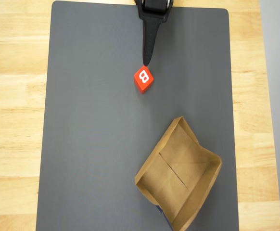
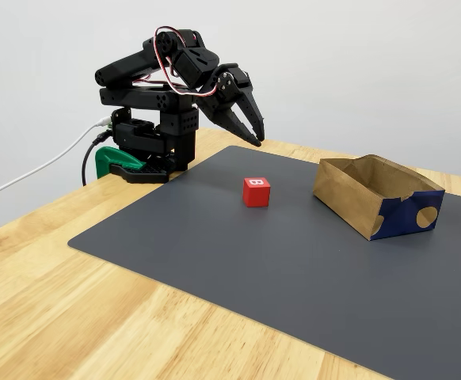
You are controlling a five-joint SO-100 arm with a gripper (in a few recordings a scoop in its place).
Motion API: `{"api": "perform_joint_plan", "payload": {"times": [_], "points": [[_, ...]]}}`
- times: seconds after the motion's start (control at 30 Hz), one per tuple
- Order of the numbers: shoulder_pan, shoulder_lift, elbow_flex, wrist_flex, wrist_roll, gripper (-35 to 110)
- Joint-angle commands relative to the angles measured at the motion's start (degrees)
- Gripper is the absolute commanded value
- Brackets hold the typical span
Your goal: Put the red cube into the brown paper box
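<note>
The red cube (image 1: pixel 143 79) rests on the grey mat with its white "B" facing up; in the fixed view the cube (image 2: pixel 256 191) sits mid-mat. My black gripper (image 1: pixel 146 61) hangs above the mat just behind the cube, fingers pointing down and pressed together, holding nothing. In the fixed view the gripper (image 2: pixel 254 139) is raised, left of and behind the cube. The brown paper box (image 1: pixel 178 168) lies empty near the mat's front right corner in the overhead view, turned at an angle. From the side, the box (image 2: pixel 345 202) shows a blue patch on its end wall.
A dark grey mat (image 1: pixel 92 120) covers most of the wooden table (image 1: pixel 15 96). My arm's base (image 2: pixel 147 146) stands at the mat's far edge, fixed by a green clamp (image 2: pixel 108 162), with a white cable (image 2: pixel 40 170) running off left.
</note>
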Motion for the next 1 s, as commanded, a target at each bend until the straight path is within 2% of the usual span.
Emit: {"api": "perform_joint_plan", "payload": {"times": [0.0,0.2,0.33,0.67,0.97], "points": [[1.4,-2.2,-0.9,0.2,-0.3,9],[1.4,-11.7,-7.9,6.0,3.7,16],[1.6,-17.1,-14.6,12.6,9.0,16],[0.4,-29.1,-23.1,20.5,22.8,28],[-1.1,-42.5,-30.4,20.8,27.9,28]]}}
